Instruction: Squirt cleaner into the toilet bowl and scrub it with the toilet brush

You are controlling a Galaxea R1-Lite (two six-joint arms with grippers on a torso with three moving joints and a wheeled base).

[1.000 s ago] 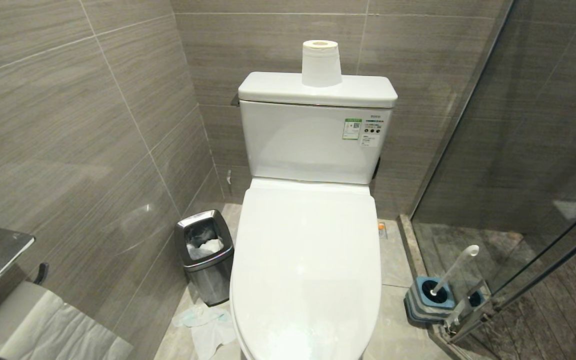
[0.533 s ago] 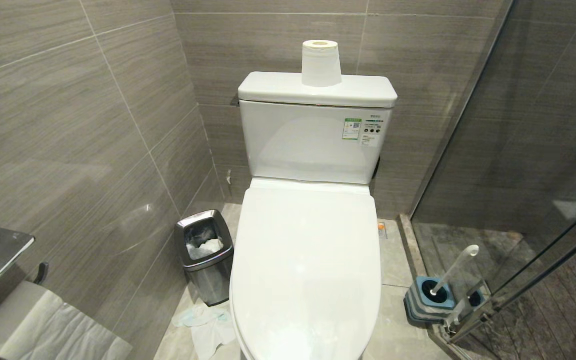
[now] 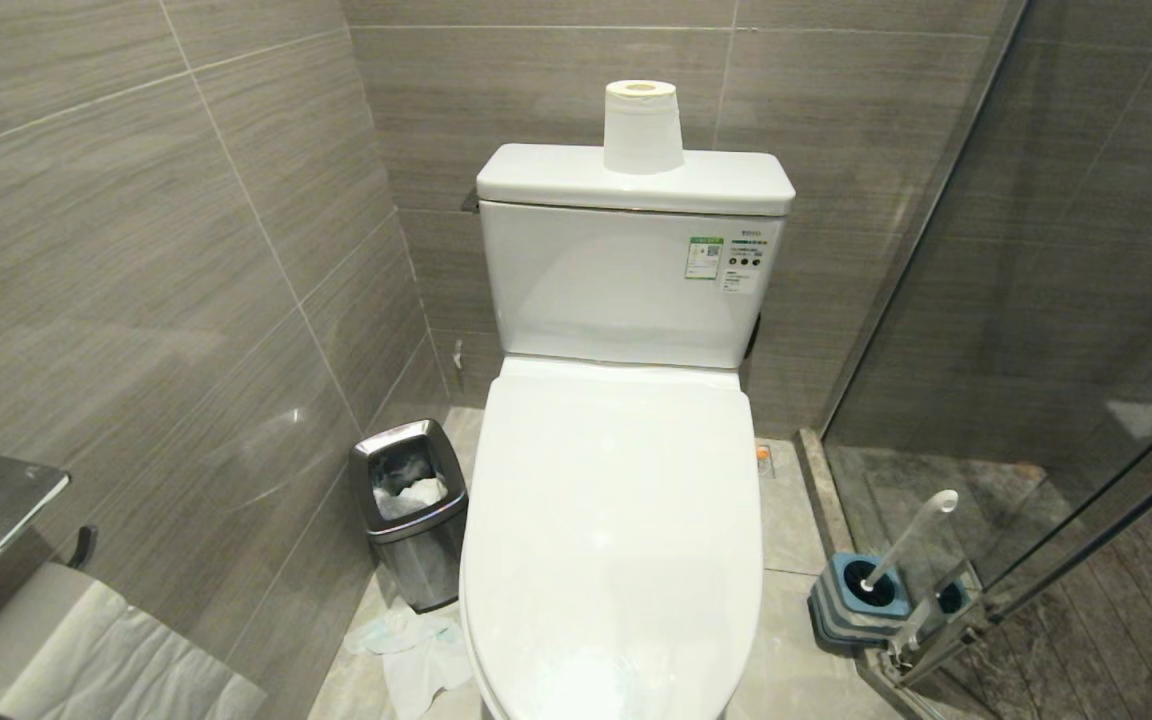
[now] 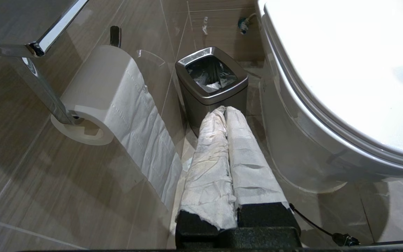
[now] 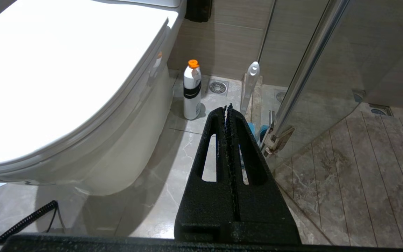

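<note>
While lidded (toilet bowl (image 3: 611, 520)), brush (image 3: 911, 535) holstered.

I looked hard, and nothing has moved since a second ago. Not one thing I see from my head looks different. The picture has not slid either, so my head did not move.

The only tiny change I can find is on the shut lid (image 3: 616, 480) of the toilet bowl (image 4: 292, 147). The pale bluish shine (image 3: 591, 680) near the lid's front edge looks a little bit brighter now, but it is too faint for me to be sure.
</note>
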